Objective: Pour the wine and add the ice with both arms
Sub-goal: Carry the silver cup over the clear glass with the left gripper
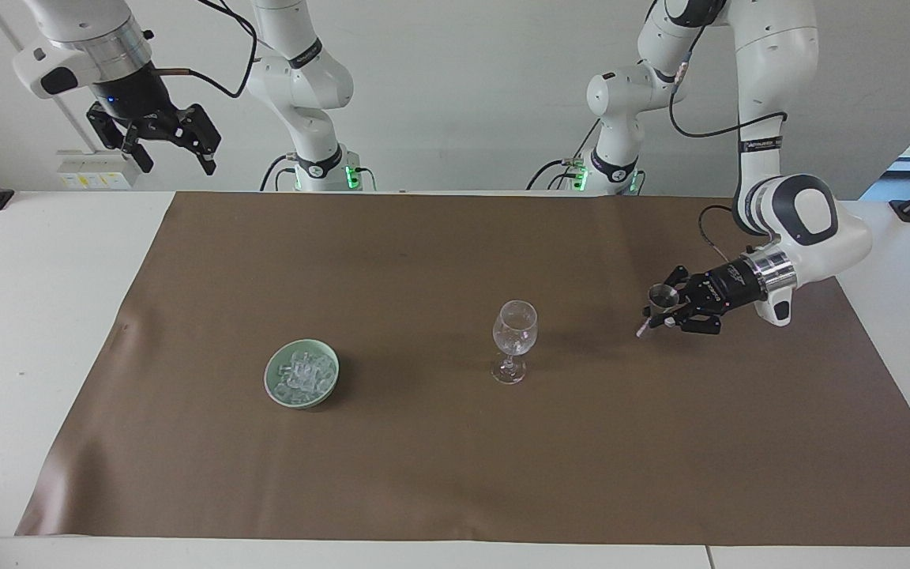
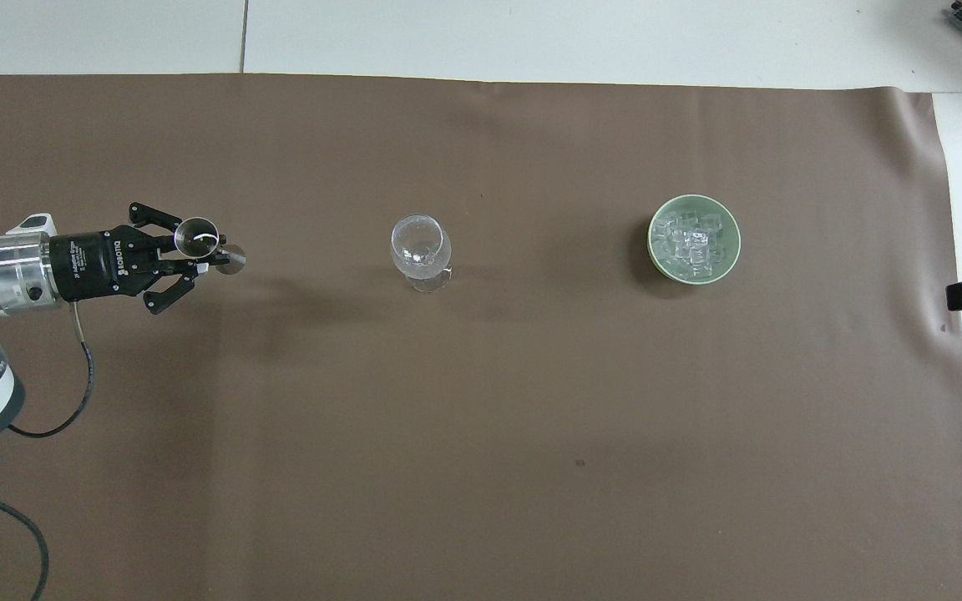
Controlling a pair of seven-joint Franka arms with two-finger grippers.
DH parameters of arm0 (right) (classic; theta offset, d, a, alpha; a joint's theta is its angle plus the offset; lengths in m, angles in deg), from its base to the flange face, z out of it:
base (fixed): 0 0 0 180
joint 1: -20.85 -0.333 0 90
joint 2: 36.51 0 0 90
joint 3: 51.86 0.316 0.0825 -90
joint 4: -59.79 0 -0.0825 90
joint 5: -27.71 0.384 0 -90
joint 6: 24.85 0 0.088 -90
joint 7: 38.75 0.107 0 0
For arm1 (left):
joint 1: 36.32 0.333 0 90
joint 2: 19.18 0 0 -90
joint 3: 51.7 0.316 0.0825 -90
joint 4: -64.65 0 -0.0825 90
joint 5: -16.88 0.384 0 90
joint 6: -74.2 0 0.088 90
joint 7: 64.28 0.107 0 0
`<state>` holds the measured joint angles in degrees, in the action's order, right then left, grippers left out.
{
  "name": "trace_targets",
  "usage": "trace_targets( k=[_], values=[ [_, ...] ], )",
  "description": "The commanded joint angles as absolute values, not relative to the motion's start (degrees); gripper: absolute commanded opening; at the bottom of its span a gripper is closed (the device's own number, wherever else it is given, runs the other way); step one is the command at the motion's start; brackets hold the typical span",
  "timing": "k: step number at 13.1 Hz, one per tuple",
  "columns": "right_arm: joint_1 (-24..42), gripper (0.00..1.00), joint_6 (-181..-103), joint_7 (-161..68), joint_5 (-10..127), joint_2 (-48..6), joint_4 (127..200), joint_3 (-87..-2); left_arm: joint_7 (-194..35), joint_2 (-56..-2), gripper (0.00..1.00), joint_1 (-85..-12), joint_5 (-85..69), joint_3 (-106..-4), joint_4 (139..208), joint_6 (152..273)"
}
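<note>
Steel little measuring cup (image 1: 663, 298) is what I've got pinched in my left hand (image 1: 658, 314) right now, carried upright in the air over the brown mat (image 1: 455, 474), toward the left arm's end of the counter (image 1: 28, 316). The fingers are clamped tight on its waist, wide mouth up. Can't tell from here how much wine is actually in it.

So I'd say we're in the pour half of the job: cup is up, and it needs to get to the stemmed glass (image 1: 514, 341), which stands mid-mat, well apart from the cup. Looks empty to me, though clear glass is hard to read.

Next move, as I see it: slide the cup across until its lip sits over the glass's rim, keep it level on the way so nothing sloshes, then roll the wrist slowly. That glass is tall on a thin stem, so bumping it would be bad news.

Ice (image 1: 302, 374) is heaped in the green bowl (image 1: 275, 371), toward the right arm's end of the mat, untouched. My right hand (image 1: 156, 144) waits up high over that end of the counter, fingers spread wide, holding nothing.
</note>
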<state>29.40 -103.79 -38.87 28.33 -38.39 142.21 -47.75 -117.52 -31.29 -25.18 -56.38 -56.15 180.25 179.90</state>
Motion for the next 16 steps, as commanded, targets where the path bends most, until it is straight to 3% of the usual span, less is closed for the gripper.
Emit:
trace_targets(
  k=[1,16],
  values=[
    [29.7,1.00,-104.1,-39.7,29.1,-39.3,143.3,-47.6,-120.7,-28.3,0.00,-28.7,-56.7,-55.3,181.5,183.1],
    [29.7,1.00,-104.1,-39.7,29.1,-39.3,143.3,-47.6,-138.3,-25.9,0.00,-42.4,-49.4,-55.3,179.6,200.1]
  ],
)
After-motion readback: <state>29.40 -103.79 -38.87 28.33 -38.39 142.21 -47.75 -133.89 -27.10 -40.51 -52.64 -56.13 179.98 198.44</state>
